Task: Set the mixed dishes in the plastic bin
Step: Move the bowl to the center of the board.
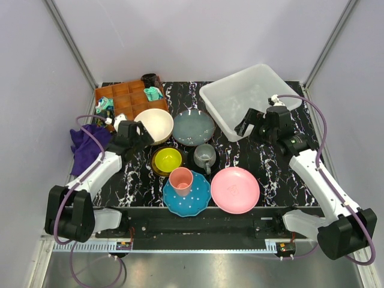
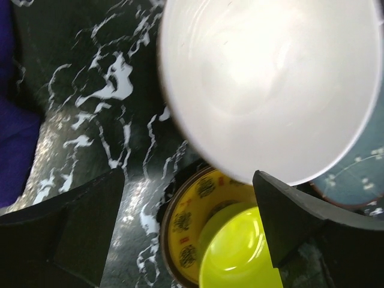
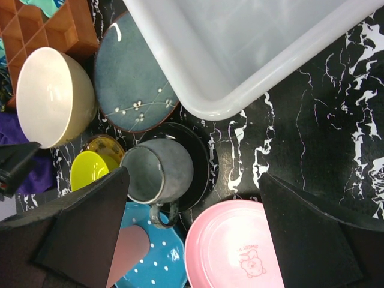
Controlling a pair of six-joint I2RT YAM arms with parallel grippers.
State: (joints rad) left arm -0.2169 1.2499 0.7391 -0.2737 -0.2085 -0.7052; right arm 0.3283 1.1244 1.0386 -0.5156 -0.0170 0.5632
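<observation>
Both claws spread wide, left claw [image 1: 138, 134] at the cream bowl's [image 1: 155, 123] near left rim, right claw [image 1: 247, 126] just near of the bin [image 1: 252, 90].

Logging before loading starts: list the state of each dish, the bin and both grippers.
Translucent white rectangular plastic bin: empty.
Cream round bowl: upright, empty.
Small yellow bowl: upright, empty.
Grey mug: upright on black saucer.
Pink cup: upright on blue dotted plate.
Pink round plate: flat, bare.
Grey-blue plate: flat, bare.
Left gripper: open.
Right gripper: open.
</observation>
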